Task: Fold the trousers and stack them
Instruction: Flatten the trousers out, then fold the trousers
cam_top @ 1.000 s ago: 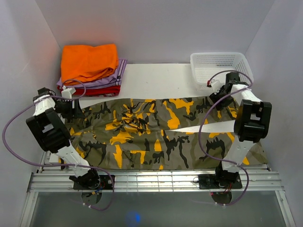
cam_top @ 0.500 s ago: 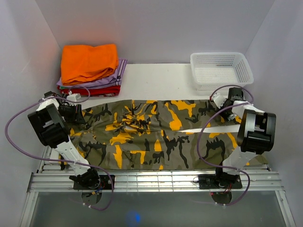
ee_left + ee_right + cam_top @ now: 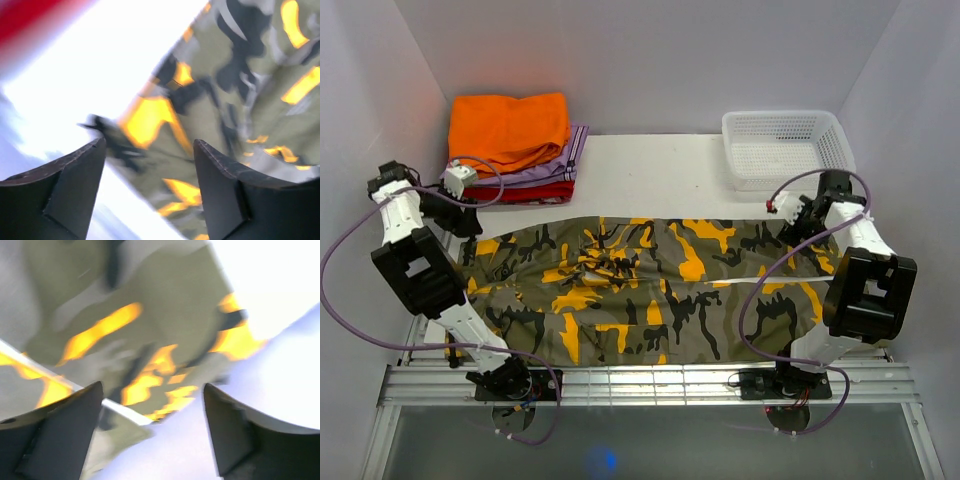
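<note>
Two pincers hover over the far edge of the trousers (image 3: pixel 640 290), one at each end. The left pincer (image 3: pixel 460 218) hangs above the far left corner of the cloth. Its wrist view shows the left pincer (image 3: pixel 148 145) spread wide with nothing between the fingers and the trousers (image 3: pixel 250 100) directly beneath. The right pincer (image 3: pixel 800 218) hangs above the far right end. In its wrist view the right pincer (image 3: pixel 152 387) is likewise wide and empty, with a corner of the trousers (image 3: pixel 150 305) below it.

Task status, as judged: the garment lies spread lengthwise on the counter (image 3: pixel 650 170), the two legs side by side. A thin strip of counter shows between them on the near side of the right pincer. No crosswise fold is visible. Folding to a compact size and stacking both remain.

Edges and clearance:
- The far cloth edge runs straight from one pincer to the other.
- Bare counter lies beyond both pincers.
- The orange garment (image 3: pixel 510 128), atop lilac and red clothes (image 3: pixel 535 180), sits just beyond the left pincer.
- The white basket (image 3: pixel 785 145) sits just beyond the right pincer.
- The side walls stand close outboard of each pincer, so free room lies mainly inward, over the cloth.
</note>
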Motion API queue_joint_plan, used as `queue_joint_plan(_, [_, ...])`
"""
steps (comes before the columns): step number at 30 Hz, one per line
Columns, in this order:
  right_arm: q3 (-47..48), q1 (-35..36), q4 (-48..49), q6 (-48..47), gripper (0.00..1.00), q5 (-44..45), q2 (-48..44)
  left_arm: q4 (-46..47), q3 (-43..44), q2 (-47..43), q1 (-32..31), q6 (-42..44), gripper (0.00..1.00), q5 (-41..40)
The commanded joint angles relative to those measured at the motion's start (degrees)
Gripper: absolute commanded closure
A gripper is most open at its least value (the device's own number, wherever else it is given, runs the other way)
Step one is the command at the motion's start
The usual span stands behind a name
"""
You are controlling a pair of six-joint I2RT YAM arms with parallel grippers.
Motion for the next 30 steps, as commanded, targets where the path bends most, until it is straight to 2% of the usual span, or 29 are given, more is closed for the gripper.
queue_joint_plan(1, [8.3,-0.4,-4.4,-6.4,0.11,-6.4,0.0,-7.0,8.0,-0.2,0.1,14.4,0.17,7.6])
queue_joint_plan(2, [9.4,-0.7,-4.4,-7.4,0.02,-7.0,0.6,-7.7,11.9,3.2,0.1,15.1,0.17,7.6])
queue_joint_plan(6, [15.5,-1.4,-4.4,-9.0,0.1,-9.2,4.2,-13.5,20.3,12.0,0.0,18.9,0.16,7.2])
queue_joint_plan(9, [18.5,-2.4,-4.3,-10.0,0.1,-11.7,7.1,-13.4,17.4,13.3,0.0,24.9,0.16,6.3])
queue_joint_plan(16, [27.0,-4.2,-4.4,-12.4,0.1,-15.8,15.2,-13.0,14.0,18.8,-1.0,26.4,0.18,3.3])
queue_joint_plan(20, [29.7,-4.5,-4.6,-16.6,0.1,-17.1,18.6,-8.8,11.3,20.3,-1.8,23.3,0.28,0.4])
queue_joint_plan(23, [32.0,-4.6,-6.2,-20.2,0.07,-18.2,21.8,-6.8,8.9,20.3,-2.4,23.4,0.44,-2.5])
queue_joint_plan(24, [32.8,-4.6,-7.5,-20.6,0.06,-18.8,22.5,-6.6,8.3,20.2,-2.5,23.6,0.54,-3.1])
queue_joint_plan(25, [33.4,-4.7,-8.0,-21.2,0.05,-18.9,24.1,-6.4,7.9,20.1,-2.7,24.2,0.58,-3.5])
queue_joint_plan(30, [34.3,-4.6,-9.9,-27.2,0.03,-18.3,28.0,-5.8,5.3,19.4,-3.2,25.2,0.69,-6.1])
